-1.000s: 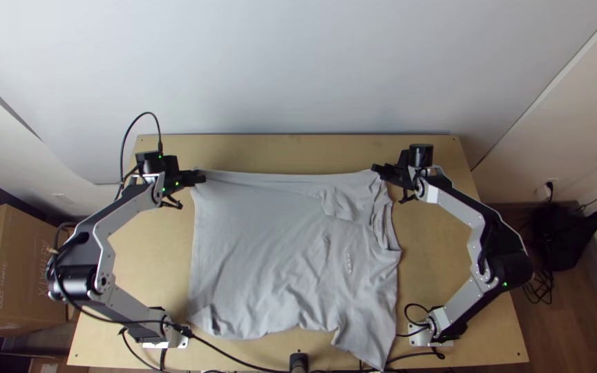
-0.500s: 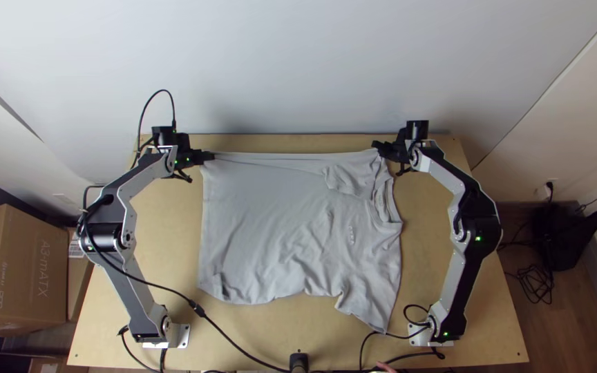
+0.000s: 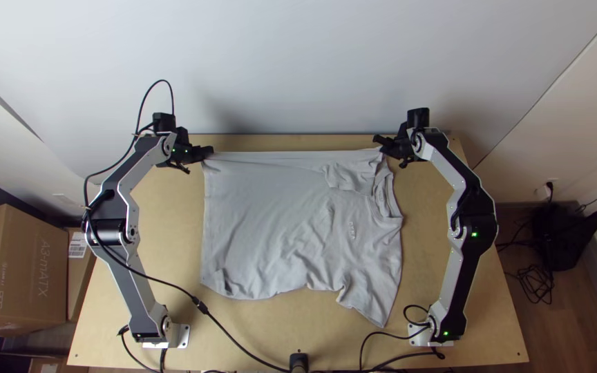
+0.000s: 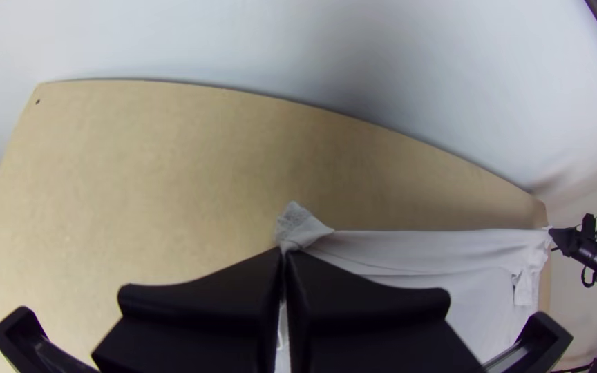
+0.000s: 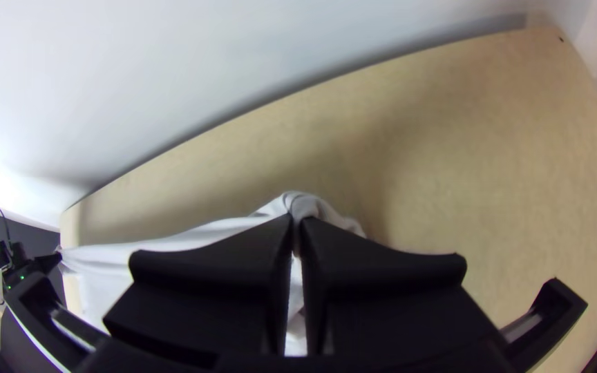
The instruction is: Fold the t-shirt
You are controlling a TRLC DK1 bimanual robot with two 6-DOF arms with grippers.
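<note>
On the left, the left arm's black, wide-fingered gripper [image 3: 209, 151] has its fingers clamped on the far corner of the light grey cotton t-shirt [image 3: 271, 221], and that far edge runs straight across! The shirt lies spread, rumpled toward the near side, between the arms on the light wooden table [image 3: 164, 249]. Over on the right, past the collar's far end, the right arm's matching black gripper [image 3: 380, 142] pinches the shirt's other far corner, fingers closed on cloth.
</note>
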